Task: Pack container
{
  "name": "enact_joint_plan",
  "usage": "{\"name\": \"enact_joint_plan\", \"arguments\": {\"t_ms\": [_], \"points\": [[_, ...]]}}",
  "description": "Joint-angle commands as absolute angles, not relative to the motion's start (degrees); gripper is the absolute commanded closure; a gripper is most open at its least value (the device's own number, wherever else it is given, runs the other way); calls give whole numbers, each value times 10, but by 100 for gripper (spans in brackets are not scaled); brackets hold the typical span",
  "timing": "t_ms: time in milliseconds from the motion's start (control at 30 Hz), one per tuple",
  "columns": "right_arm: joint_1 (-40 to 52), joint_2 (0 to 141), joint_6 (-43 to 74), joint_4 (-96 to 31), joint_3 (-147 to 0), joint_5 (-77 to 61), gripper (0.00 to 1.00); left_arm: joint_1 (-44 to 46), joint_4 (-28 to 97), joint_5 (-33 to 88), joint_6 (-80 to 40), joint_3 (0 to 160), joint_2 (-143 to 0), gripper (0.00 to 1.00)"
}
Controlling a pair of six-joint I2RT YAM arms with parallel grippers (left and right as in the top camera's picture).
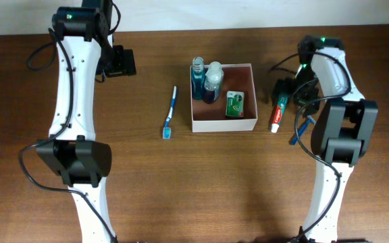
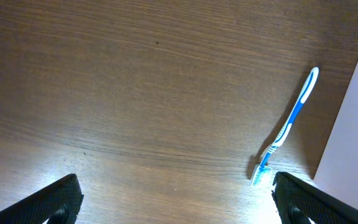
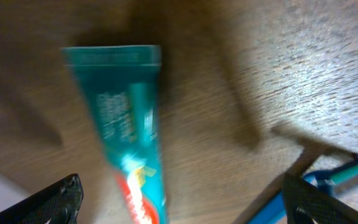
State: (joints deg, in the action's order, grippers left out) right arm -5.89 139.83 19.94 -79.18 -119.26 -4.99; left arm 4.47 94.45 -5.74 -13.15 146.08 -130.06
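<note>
The container (image 1: 223,123) is a square white-walled box with a pinkish-brown inside at the table's middle. It holds two bottles (image 1: 206,81) and a small green packet (image 1: 234,104). A blue-and-white toothbrush (image 1: 170,112) lies left of it and shows in the left wrist view (image 2: 289,125). A toothpaste tube (image 1: 278,113) lies right of the box, next to a blue razor (image 1: 301,128). My left gripper (image 2: 176,199) is open over bare wood, left of the toothbrush. My right gripper (image 3: 182,199) is open above the tube (image 3: 129,124), with the razor (image 3: 328,180) at its right finger.
The box's white wall (image 2: 353,130) shows at the right edge of the left wrist view. The table's far edge meets a pale wall (image 1: 248,13) at the back. Both arm bases stand at the front of the table.
</note>
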Motion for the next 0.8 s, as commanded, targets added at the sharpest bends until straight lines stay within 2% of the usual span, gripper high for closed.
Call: {"name": "enact_joint_plan", "arguments": {"t_ms": [0,300,400,600,767], "points": [[-43,1391,230,-776,-1167,-23,3,43,943,-53,-136,1459,-1296,1],[-8,1391,230,-753,-1145,-23,3,43,943,-53,-136,1459,-1296,1],[-4,1391,230,-748,-1145,-23,9,43,943,-53,-136,1459,-1296,1],[-10,1391,230,-747,-1145,-23,29,43,943,-53,-136,1459,-1296,1],[-23,1391,230,-747,-1145,-23,60,43,943,-53,-136,1459,-1296,1]]}}
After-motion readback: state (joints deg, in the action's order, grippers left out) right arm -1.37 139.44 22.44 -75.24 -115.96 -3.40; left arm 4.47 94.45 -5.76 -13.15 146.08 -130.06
